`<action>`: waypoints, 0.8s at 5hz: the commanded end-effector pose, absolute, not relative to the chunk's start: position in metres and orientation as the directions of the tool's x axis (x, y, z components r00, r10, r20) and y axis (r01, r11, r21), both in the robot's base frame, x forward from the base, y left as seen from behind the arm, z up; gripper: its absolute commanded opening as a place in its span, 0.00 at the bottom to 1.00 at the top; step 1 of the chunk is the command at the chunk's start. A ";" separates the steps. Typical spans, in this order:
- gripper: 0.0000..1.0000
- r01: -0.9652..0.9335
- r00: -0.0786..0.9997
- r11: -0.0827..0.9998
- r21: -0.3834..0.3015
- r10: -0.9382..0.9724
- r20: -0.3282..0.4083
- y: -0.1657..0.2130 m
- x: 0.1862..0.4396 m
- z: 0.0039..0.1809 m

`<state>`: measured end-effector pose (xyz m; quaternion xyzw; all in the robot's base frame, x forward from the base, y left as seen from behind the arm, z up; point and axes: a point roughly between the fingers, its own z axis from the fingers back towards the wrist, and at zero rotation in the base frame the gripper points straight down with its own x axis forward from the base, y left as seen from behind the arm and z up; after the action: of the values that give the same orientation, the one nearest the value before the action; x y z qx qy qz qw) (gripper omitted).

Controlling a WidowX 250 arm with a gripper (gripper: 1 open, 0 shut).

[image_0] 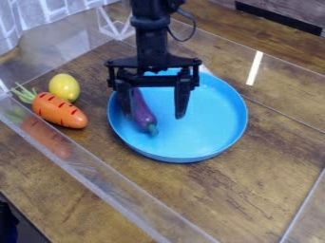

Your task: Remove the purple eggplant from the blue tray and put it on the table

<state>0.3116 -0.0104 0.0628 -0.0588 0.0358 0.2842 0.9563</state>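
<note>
The purple eggplant (143,111) lies in the left part of the blue tray (216,123), its long axis running from upper left to lower right. My gripper (152,101) hangs straight down over it, open wide. One black finger stands left of the eggplant near the tray's rim, the other to its right inside the tray. The fingers straddle the eggplant without closing on it. The tray rests on the brown wood table (254,209).
An orange carrot (57,110) and a yellow lemon (64,86) lie on the table left of the tray. A clear plastic barrier edge (76,157) runs along the near left side.
</note>
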 end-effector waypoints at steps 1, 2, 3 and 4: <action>1.00 -0.581 0.814 0.808 -0.096 0.579 -0.052 -0.003 0.322 0.068; 1.00 -0.602 0.798 0.794 -0.086 0.602 -0.036 0.002 0.328 0.070; 1.00 -0.618 0.785 0.782 -0.072 0.619 -0.023 0.005 0.333 0.066; 1.00 -0.635 0.772 0.770 -0.064 0.636 -0.011 0.008 0.337 0.064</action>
<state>0.3283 0.0014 0.0485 -0.0251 0.0225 0.3304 0.9432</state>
